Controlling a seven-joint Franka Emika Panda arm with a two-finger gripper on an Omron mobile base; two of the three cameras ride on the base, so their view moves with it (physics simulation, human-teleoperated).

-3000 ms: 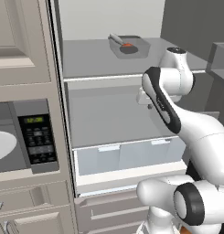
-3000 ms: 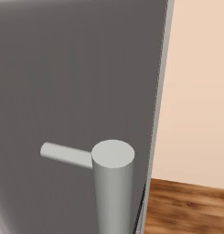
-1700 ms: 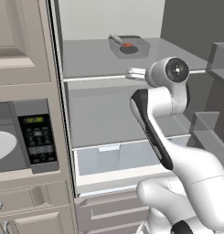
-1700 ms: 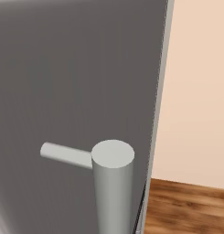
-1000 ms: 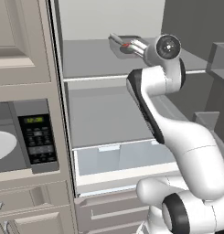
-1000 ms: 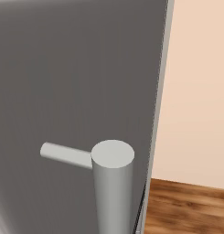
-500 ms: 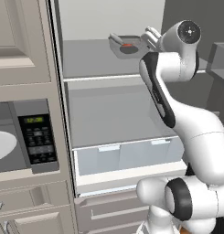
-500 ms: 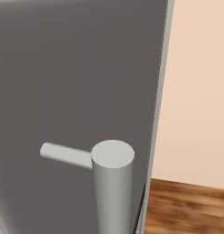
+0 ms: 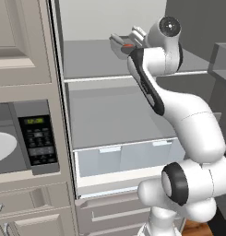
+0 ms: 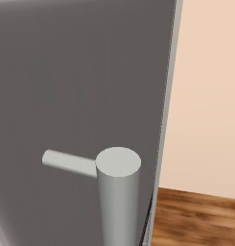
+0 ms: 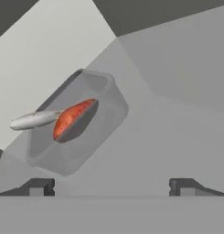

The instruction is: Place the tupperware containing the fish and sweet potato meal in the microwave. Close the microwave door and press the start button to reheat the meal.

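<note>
— Since the tupperware [image 11: 74, 123] is our landmark, how do we see it lying?

— In our hand view it lies flat on a grey shelf [image 11: 177, 137], its long axis slanted from lower left to upper right of that picture. In the left base view we find the tupperware [image 9: 118, 44] on the upper shelf [image 9: 86, 60] of the open fridge, near the shelf's right half, partly covered by our wrist.

— And what sits in it?

— We see the fish and sweet potato meal [image 11: 63, 118] inside: the orange-red chunk runs along the tub's long axis, and the pale grey piece pokes out over the tub's left rim, pointing left in the hand view.

— Where is our gripper [image 11: 111, 186] relative to the tub?

— Its two dark fingertips [image 11: 38, 186] stand wide apart at the bottom of the hand view, just short of the tub's near end, with nothing between them. We cannot tell whether the left tip touches the rim.

— Farther from the tub?

— Well below and left of it, we see the microwave [image 9: 22, 143], its white turntable [image 9: 1, 147] exposed and its keypad [image 9: 38, 140] with a green display beside it. Under the tub's shelf sit pale drawers [image 9: 128, 156].

— The right base view?

— We see a grey door panel [image 10: 80, 86] with a round bar handle [image 10: 116, 192] and wooden floor [image 10: 195, 218].
</note>
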